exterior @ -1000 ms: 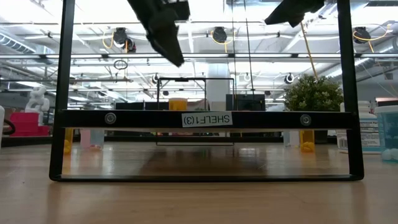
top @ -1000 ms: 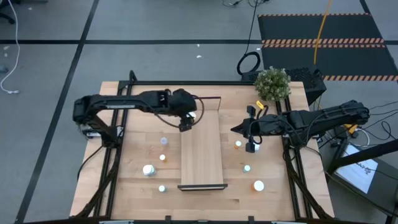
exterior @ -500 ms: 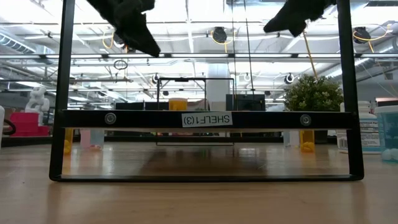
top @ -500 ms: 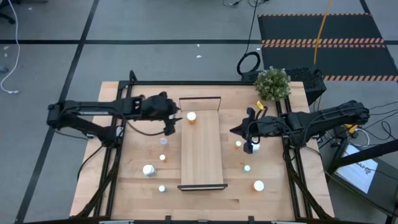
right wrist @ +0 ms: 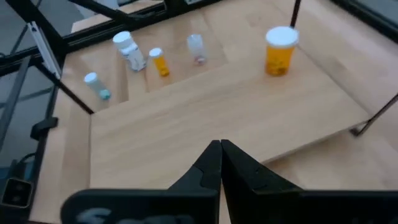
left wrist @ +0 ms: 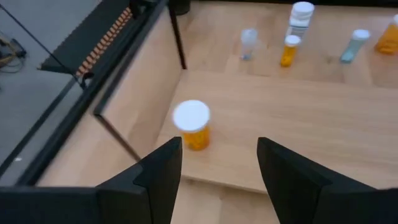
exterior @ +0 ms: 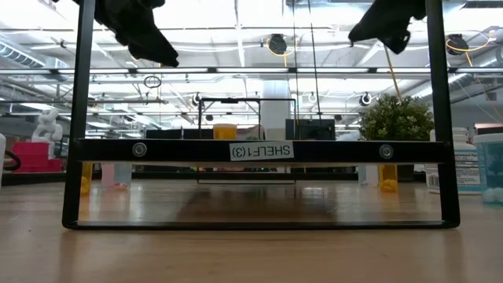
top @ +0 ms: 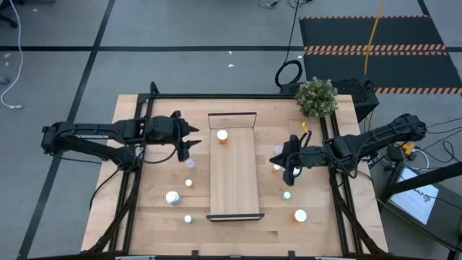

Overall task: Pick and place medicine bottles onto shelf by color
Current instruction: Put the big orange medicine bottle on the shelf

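From above, the shelf (top: 234, 166) is lying lengthwise in the middle of the table (top: 144, 217), and one orange bottle (top: 222, 136) is standing on its far end. The left gripper (top: 185, 141) is hovering just beside the shelf's left edge, near that bottle, with its fingers spread apart and nothing between them. The right gripper (top: 289, 162) is hanging over the table to the right of the shelf, close to a small orange bottle (top: 276, 167). Other bottles are sitting on the table on both sides of the shelf.

At table height, the shelf's dark end rail (exterior: 259, 150) is filling the middle, and both arms are showing only as dark shapes up top.

The left wrist camera is looking past its parted fingers (left wrist: 158, 174) at the orange bottle (left wrist: 191, 124) standing on the shelf board (left wrist: 298, 130).

The right wrist camera is showing its fingers (right wrist: 211, 163) pressed together with nothing between them, and the orange bottle (right wrist: 280, 50) standing across the shelf (right wrist: 211, 106).
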Robot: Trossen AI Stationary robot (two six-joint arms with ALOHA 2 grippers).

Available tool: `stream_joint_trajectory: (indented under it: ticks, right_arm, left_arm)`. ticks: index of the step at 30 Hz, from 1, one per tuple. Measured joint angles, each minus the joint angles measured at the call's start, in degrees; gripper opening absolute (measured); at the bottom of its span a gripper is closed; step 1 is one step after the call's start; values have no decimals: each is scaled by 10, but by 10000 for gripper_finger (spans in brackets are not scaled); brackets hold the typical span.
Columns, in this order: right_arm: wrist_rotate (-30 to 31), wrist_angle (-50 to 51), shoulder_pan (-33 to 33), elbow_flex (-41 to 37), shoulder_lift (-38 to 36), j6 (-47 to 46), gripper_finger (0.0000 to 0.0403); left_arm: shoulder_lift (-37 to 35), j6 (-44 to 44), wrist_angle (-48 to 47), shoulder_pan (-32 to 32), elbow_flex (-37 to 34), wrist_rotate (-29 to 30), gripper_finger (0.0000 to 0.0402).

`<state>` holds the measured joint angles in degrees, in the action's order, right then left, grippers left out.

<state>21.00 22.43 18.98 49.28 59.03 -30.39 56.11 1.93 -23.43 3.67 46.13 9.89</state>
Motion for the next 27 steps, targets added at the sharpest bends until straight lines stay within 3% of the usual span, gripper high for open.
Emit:
stream_joint_trajectory:
  ticks: [7, 19, 27]
  right_arm:
    - [32, 69, 80, 43, 57, -81, 0]
    - [32, 218, 187, 201, 215, -261, 0]
    - [8, 231, 259, 233, 251, -371, 17]
  left_arm:
    - [1, 49, -2, -46, -28, -2, 209]
    - [1, 100, 11, -123, -42, 0, 209]
    - [1, 149, 11, -173, -42, 41, 209]
